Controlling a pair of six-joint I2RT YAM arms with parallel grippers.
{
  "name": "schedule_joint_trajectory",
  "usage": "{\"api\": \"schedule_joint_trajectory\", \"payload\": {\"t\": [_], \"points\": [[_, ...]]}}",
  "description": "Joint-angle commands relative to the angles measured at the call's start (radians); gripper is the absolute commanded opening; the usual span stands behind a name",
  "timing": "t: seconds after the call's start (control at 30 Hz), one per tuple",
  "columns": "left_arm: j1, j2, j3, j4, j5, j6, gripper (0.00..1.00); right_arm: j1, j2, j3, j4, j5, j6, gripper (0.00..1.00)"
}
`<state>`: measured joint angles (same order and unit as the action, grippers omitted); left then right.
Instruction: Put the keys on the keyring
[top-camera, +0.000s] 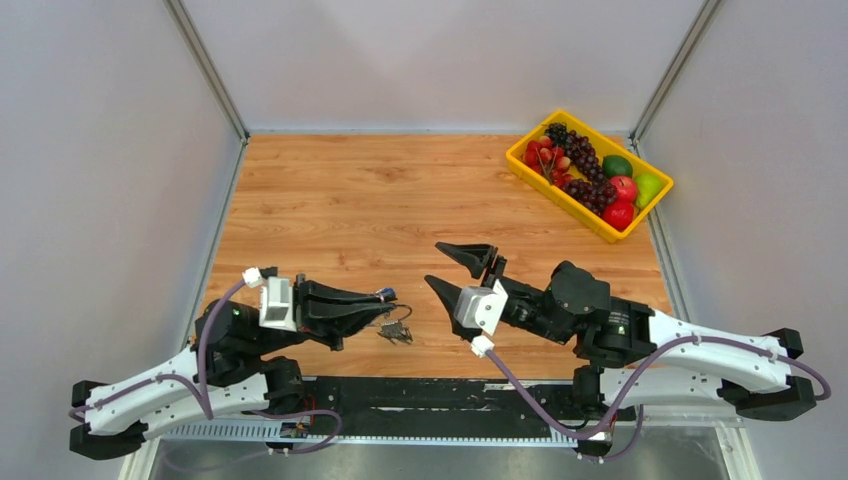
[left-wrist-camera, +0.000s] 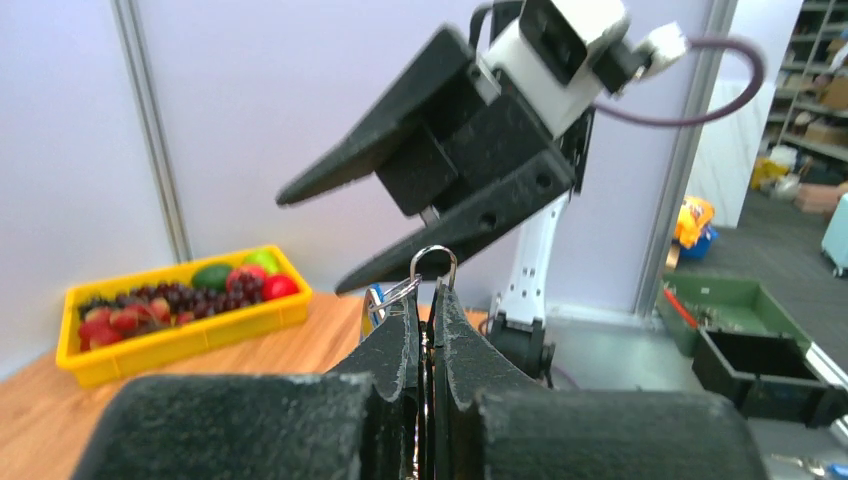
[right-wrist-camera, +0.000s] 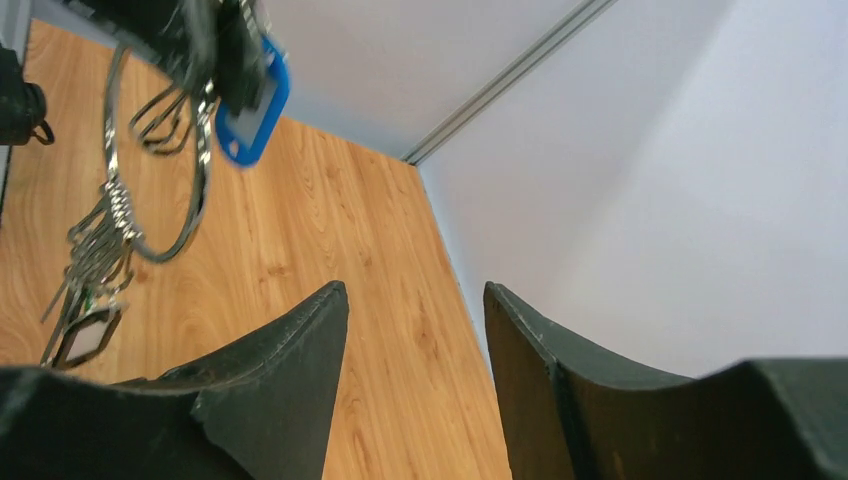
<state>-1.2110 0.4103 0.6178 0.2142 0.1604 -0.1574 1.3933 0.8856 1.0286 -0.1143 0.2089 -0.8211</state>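
- The left gripper (left-wrist-camera: 428, 296) is clamped shut on the keyring (right-wrist-camera: 199, 195), by the near edge of the tabletop (top-camera: 350, 200).
- The right wrist and top external views show the keys (right-wrist-camera: 100, 245) dangling from it.
- The right gripper (top-camera: 436, 264) gapes wide, holding nothing.

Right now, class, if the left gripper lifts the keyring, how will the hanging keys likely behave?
The keys hang loose from the keyring, so they would probably swing and slide along it. Its thin wire looks stiff, so it likely keeps its shape.
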Motion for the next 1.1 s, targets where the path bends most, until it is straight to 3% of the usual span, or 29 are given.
{"api": "schedule_joint_trajectory", "payload": {"t": [0.0,0.2,0.57,0.83,1.07], "points": [[-0.004,-0.024,0.01,0.142,0.023,-0.021,0.0,0.0,-0.039,0.044,-0.11,-0.034,0.043,0.59],[-0.004,-0.031,-0.006,0.176,0.007,-0.025,0.0,0.0,-0.053,0.07,-0.127,-0.087,0.106,0.62],[-0.004,-0.028,0.01,0.193,-0.032,-0.015,0.0,0.0,0.004,0.188,-0.23,-0.083,0.398,0.68],[-0.004,-0.007,0.031,0.213,-0.004,-0.022,0.0,0.0,0.091,0.312,-0.334,-0.266,0.499,0.65],[-0.004,-0.01,0.045,0.216,-0.002,-0.024,0.0,0.0,0.106,0.342,-0.358,-0.338,0.544,0.64]]}}
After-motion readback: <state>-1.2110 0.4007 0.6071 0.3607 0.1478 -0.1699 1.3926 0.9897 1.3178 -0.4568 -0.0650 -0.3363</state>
